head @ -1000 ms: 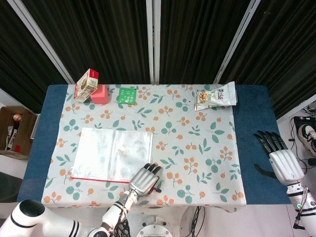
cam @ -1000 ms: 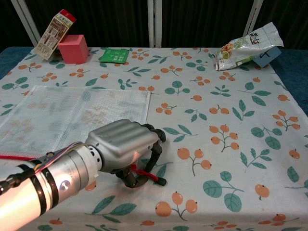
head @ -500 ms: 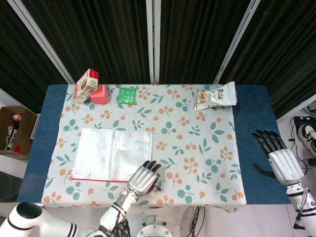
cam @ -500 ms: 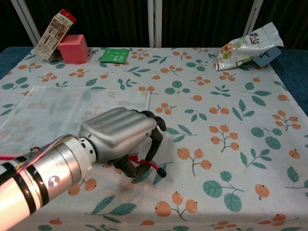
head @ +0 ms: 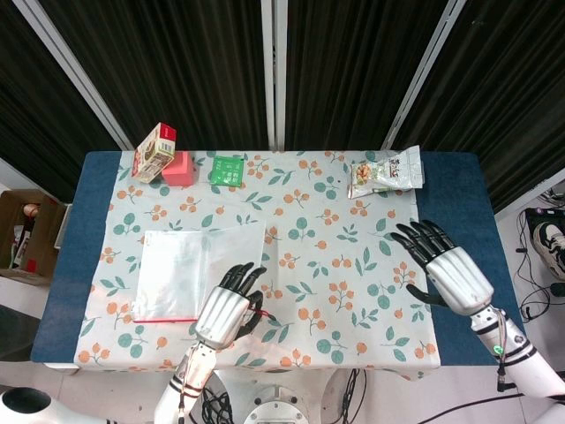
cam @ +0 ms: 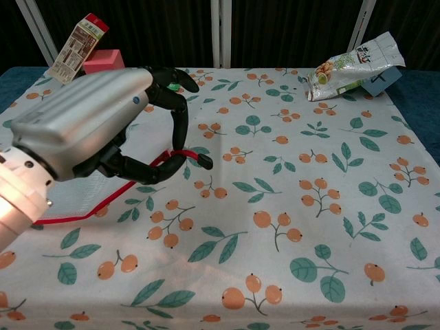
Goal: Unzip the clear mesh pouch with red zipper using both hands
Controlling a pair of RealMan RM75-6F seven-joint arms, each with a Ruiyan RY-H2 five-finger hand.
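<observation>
The clear mesh pouch (head: 196, 269) lies on the left half of the floral tablecloth, its red zipper (head: 164, 319) along the near edge. My left hand (head: 225, 311) is at the pouch's near right corner. In the chest view this left hand (cam: 89, 127) is raised, and its thumb and a finger pinch the red zipper pull (cam: 184, 155). The red zipper (cam: 120, 192) rises from the pouch (cam: 77, 199) up to the fingers. My right hand (head: 444, 268) hovers open, fingers spread, over the table's right side, far from the pouch. The chest view does not show it.
A snack bag (head: 386, 172) lies at the back right. A tilted carton (head: 153, 152), a pink block (head: 177, 168) and a green packet (head: 227, 169) stand along the back left. A cardboard box (head: 22, 234) sits on the floor to the left.
My left hand has lifted off the cloth and moved left with the red pull, raising the zipper's end. The right hand has moved in from the table's right edge toward the middle.
</observation>
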